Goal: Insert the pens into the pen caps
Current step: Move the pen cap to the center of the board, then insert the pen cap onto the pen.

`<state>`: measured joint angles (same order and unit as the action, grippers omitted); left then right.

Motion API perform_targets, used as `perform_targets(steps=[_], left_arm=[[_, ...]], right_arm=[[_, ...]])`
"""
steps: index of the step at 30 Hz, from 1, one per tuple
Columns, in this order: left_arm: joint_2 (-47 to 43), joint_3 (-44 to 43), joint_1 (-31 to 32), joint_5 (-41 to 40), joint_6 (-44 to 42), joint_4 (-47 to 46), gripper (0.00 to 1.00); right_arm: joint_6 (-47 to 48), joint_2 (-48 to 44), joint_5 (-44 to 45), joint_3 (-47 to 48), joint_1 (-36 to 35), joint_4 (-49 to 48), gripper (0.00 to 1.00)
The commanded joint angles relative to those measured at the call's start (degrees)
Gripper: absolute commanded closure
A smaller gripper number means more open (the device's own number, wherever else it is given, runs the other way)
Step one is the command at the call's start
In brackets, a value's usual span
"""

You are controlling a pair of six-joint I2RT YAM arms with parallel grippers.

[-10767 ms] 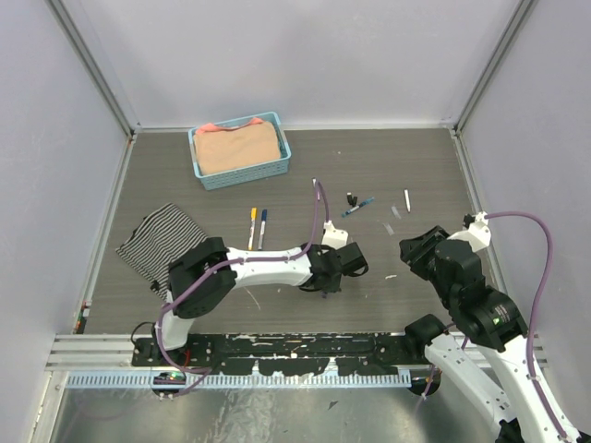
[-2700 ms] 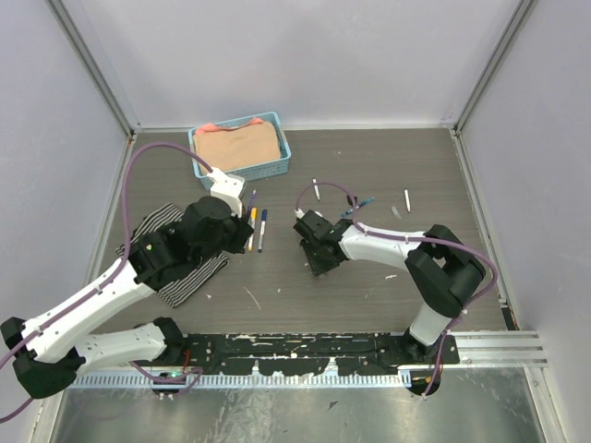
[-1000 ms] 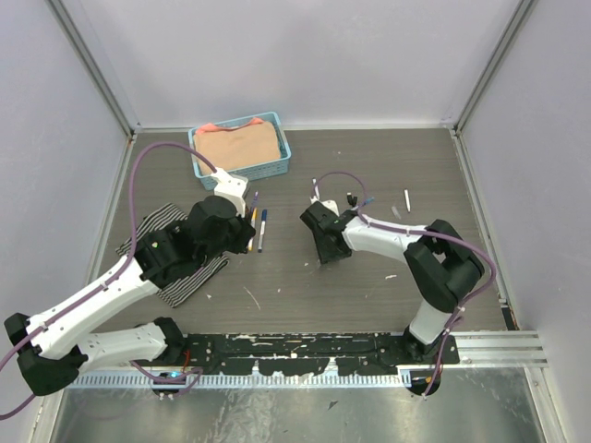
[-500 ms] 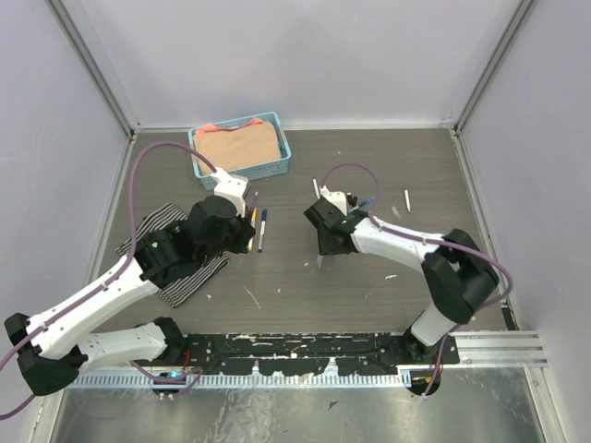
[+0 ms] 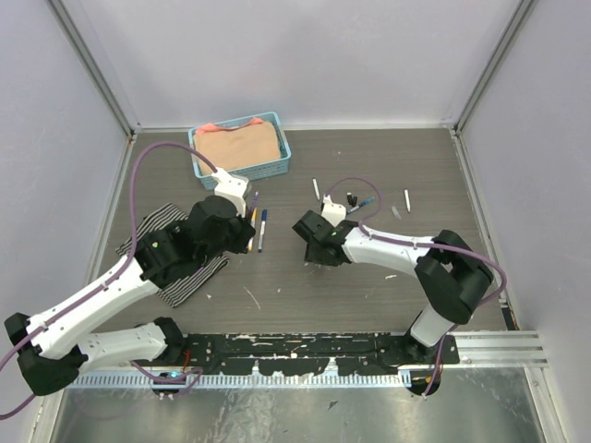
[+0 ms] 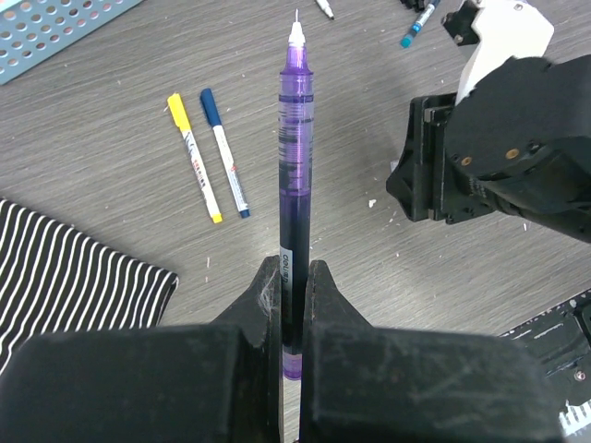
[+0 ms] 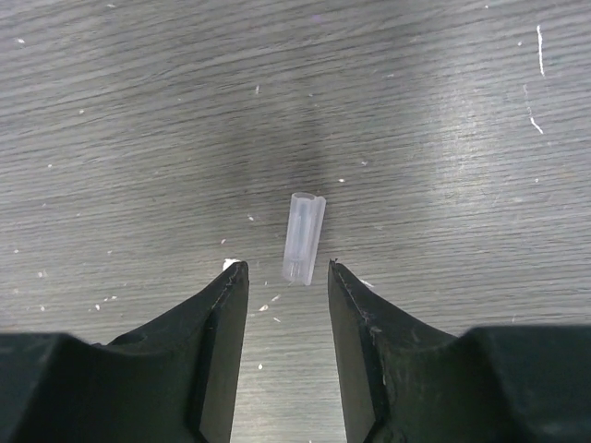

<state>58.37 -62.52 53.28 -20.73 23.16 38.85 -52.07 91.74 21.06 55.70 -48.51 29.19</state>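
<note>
Btwn right gripper [image 7: 286, 266] tips: clear cap [image 7: 304, 237]; left gripper [image 6: 294, 272]: purple pen [image 6: 295, 157].

Dark wood-grain table [image 5: 305, 300] enclosed by pale lilac walls [image 5: 305, 55].

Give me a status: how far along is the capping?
Two pens look capped: the yellow-capped pen and blue-capped pen lie side by side. In hand: the left gripper grips an uncapped purple pen, and the open right gripper hovers at a clear cap lying flat. Left: that pairing, plus the loose pens farther back.
</note>
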Motion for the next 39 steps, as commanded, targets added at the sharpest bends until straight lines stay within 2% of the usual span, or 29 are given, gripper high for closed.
perform_targets(steps=[1, 20, 33, 39], left_arm=[[-1.6, 0.2, -0.2, -1.4, -0.7, -1.3, 1.00], [-1.8, 0.2, -0.2, -2.5, -1.2, -0.6, 1.00], [-1.7, 0.0, -0.2, -2.5, -1.0, -0.4, 1.00], [-1.8, 0.3, -0.2, -2.1, -0.7, -0.4, 1.00]], right_arm=[[-5.3, 2.2, 3.3, 2.6, -0.2, -0.4, 0.54], [-4.4, 7.1, 3.5, 4.4, -0.2, 1.5, 0.54], [-2.2, 9.1, 2.3, 3.2, 0.4, 1.1, 0.68], [0.3, 7.3, 0.2, 0.2, 1.8, 0.9, 0.69]])
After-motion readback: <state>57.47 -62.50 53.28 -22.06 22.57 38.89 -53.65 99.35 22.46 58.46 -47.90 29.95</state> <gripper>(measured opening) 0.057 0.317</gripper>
